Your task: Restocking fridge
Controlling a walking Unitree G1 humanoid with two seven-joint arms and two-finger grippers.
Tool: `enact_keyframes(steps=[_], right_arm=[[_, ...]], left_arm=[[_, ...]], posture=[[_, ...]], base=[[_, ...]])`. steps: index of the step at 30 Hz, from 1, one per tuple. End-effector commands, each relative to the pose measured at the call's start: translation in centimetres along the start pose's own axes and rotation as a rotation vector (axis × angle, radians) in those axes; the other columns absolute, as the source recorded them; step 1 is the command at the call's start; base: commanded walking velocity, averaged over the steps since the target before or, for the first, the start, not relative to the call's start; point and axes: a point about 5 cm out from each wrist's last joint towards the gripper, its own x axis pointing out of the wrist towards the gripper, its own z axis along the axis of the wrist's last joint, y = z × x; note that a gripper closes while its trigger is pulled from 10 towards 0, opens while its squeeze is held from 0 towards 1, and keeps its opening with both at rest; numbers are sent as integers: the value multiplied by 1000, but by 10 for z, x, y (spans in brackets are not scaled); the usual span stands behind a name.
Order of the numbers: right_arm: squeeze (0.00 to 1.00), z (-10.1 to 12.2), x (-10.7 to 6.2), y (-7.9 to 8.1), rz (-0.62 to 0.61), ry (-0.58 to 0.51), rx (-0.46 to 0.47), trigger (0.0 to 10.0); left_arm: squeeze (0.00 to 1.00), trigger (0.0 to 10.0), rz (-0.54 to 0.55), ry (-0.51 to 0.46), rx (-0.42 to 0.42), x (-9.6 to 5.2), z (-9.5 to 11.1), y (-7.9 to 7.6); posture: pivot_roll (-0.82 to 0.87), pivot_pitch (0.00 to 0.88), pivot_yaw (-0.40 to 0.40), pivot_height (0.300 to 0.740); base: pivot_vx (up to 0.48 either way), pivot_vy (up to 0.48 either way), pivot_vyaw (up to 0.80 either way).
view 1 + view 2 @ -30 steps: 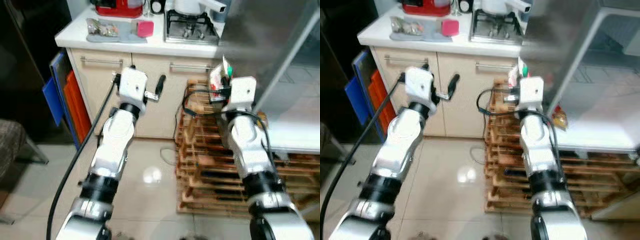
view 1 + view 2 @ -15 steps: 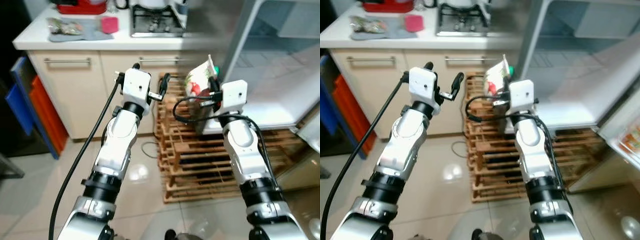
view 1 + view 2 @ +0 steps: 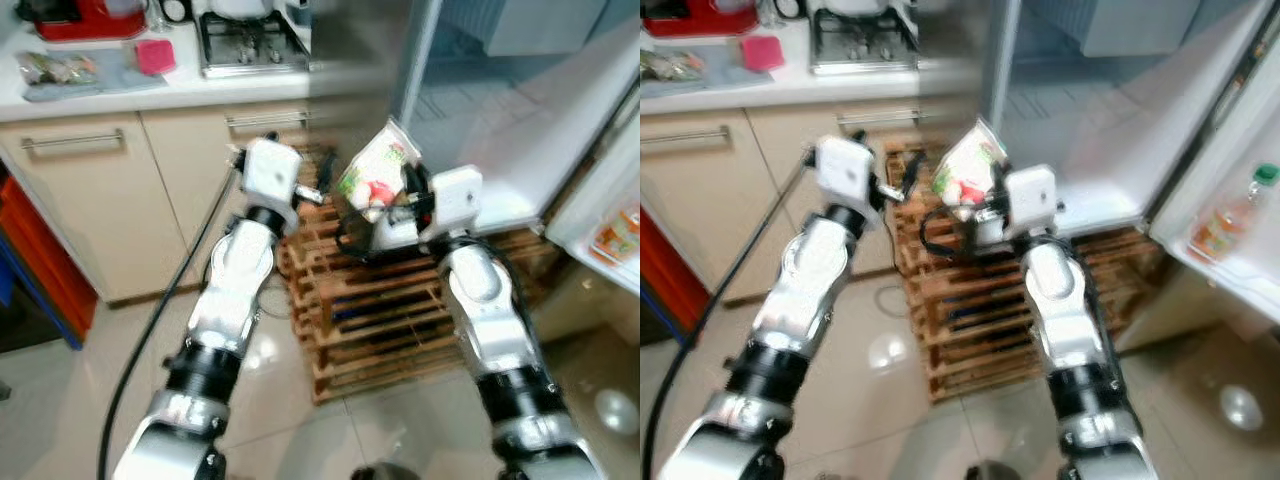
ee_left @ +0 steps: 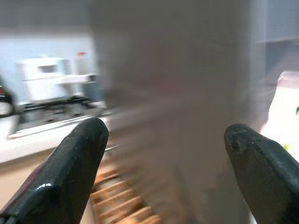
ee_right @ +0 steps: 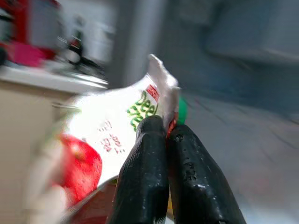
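Our right gripper (image 5: pixel 161 140) has its two fingers pinched tight on the top edge of a white carton (image 3: pixel 372 178) with red fruit printed on it, held up just ahead of the wrist. Beside it, our left gripper (image 4: pixel 163 154) spreads wide with nothing between its fingers. Below both lies a wooden pallet (image 3: pixel 380 310); beyond the carton stands the open fridge (image 3: pixel 1110 130).

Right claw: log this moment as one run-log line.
right claw: shut on juice carton | left claw: open, holds nothing | ahead: open fridge | under: wooden pallets
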Motion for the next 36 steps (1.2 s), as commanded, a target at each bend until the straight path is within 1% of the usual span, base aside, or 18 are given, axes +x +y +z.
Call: enact_keyframes(steps=[1, 7, 13, 16, 23, 27, 30, 36], right_arm=[[0, 5, 2, -2, -18, -15, 22, 0], [0, 3, 0, -5, -17, -4, 38, 0], [0, -6, -6, -26, -96, 58, 46, 0], [0, -9, -6, -31, -130, 74, 58, 0], [0, -12, -7, -29, -133, 91, 65, 0], [0, -15, -7, -30, -148, 101, 67, 0], [0, -15, -6, -31, -152, 104, 62, 0], [0, -14, -4, -26, -126, 97, 43, 0]], left_arm=[[0, 10000, -2, -13, 13, 1, 4, 4], [0, 10000, -1, -11, 13, 0, 3, 5], [0, 10000, -3, -2, 8, -1, 1, 3], [0, 10000, -13, 1, 4, -1, 1, 1], [0, 10000, -36, 0, -3, -1, 1, -3], [0, 10000, -45, 0, 8, -1, 1, -4], [0, 10000, -61, -6, 2, -2, 1, -4], [0, 10000, -45, -6, -16, -2, 1, -3]], posture=[[-56, 0, -9, 740], [-53, 0, -14, 740], [-58, 0, -17, 740], [-59, 0, -17, 740], [-56, 0, -18, 740], [-55, 0, -17, 740], [-52, 0, -16, 740], [-48, 0, -16, 740]], base=[[0, 0, -719], [0, 0, -726], [0, 0, -733], [0, 0, -738], [0, 0, -738], [0, 0, -742], [0, 0, 0], [475, 0, 0]])
